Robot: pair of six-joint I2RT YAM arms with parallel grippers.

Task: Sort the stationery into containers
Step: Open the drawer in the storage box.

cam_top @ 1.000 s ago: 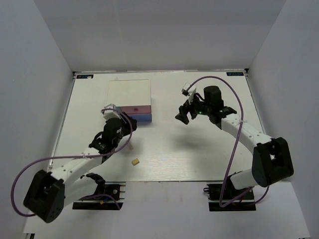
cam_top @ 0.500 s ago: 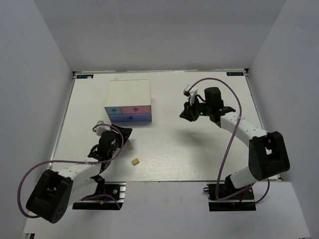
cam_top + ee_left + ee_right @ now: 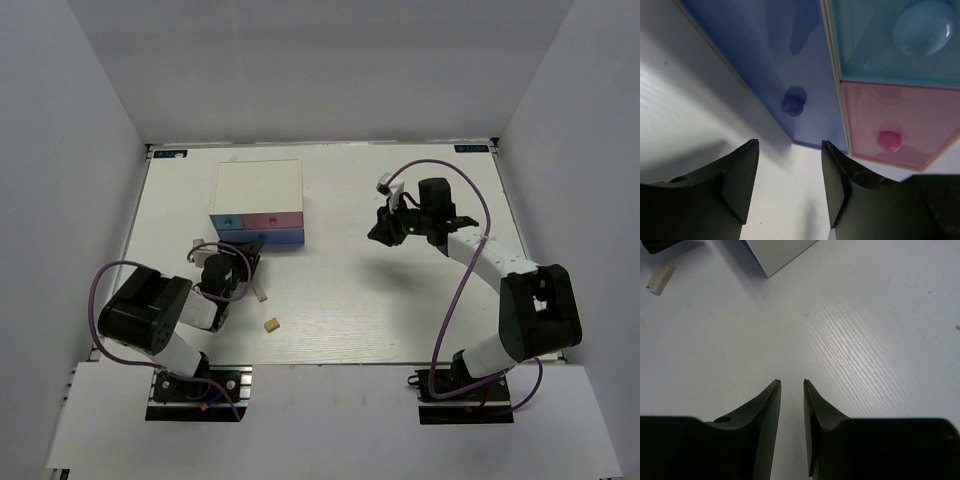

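White top on the drawer box (image 3: pixel 258 185) — its deep blue drawer front (image 3: pixel 765 65) has a blue knob (image 3: pixel 792 105), the pink drawer front (image 3: pixel 910 112) a magenta knob (image 3: pixel 888 140), the turquoise drawer front (image 3: pixel 870 50) a matching one. Tan eraser (image 3: pixel 270 324), white eraser (image 3: pixel 661 277); table (image 3: pixel 400 300) white, finely streaked.

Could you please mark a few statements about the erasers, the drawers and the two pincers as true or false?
1. The tan eraser lies on the table, outside the drawer box. True.
2. The left pincer is clamped on a highlighter. False: its jaws stand apart and empty, facing the dark blue drawer front.
3. The pink drawer front carries a pink knob. True.
4. The right pincer holds the white eraser. False: nothing lies between its jaws, which stand narrowly apart, and that eraser lies on the table away from it.
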